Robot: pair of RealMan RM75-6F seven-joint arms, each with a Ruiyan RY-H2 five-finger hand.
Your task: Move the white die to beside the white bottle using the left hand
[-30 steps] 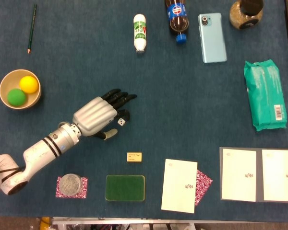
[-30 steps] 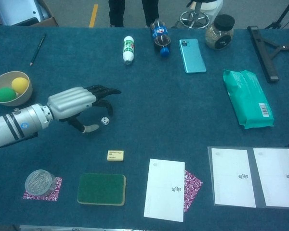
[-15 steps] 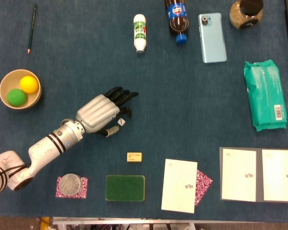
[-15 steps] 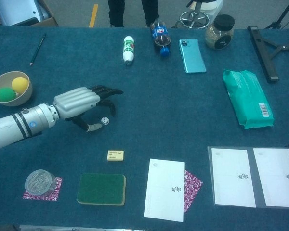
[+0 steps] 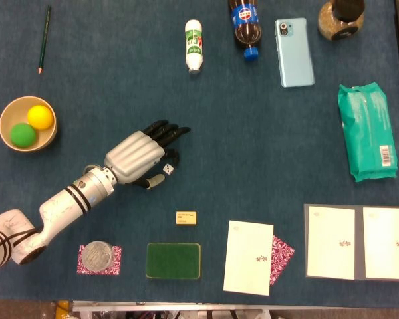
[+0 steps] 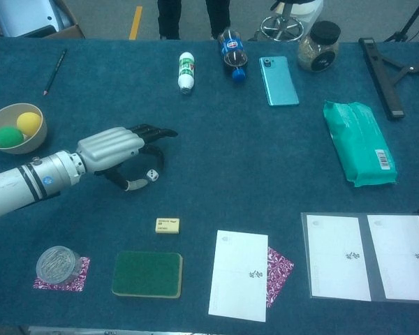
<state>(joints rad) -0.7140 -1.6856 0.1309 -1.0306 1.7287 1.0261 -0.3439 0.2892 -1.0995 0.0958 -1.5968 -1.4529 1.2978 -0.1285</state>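
Jar (image 5: 341, 18) cut by top edge

A tan bowl (image 5: 3, 136) holds 2 balls, yellow (image 5: 40, 117) and green (image 5: 22, 135). A pencil (image 5: 44, 39) lies far left. A cola bottle (image 5: 245, 23), blue phone (image 5: 294, 52) and teal packet (image 5: 366, 131) lie right.

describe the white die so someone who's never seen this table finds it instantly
Start at the left hand reaching in from the left over the blue table. The white die sits on the cloth right at its dark fingertips. It is the smallest thing there, a white cube with black pips, unlike the small yellow block lying nearer the front edge.
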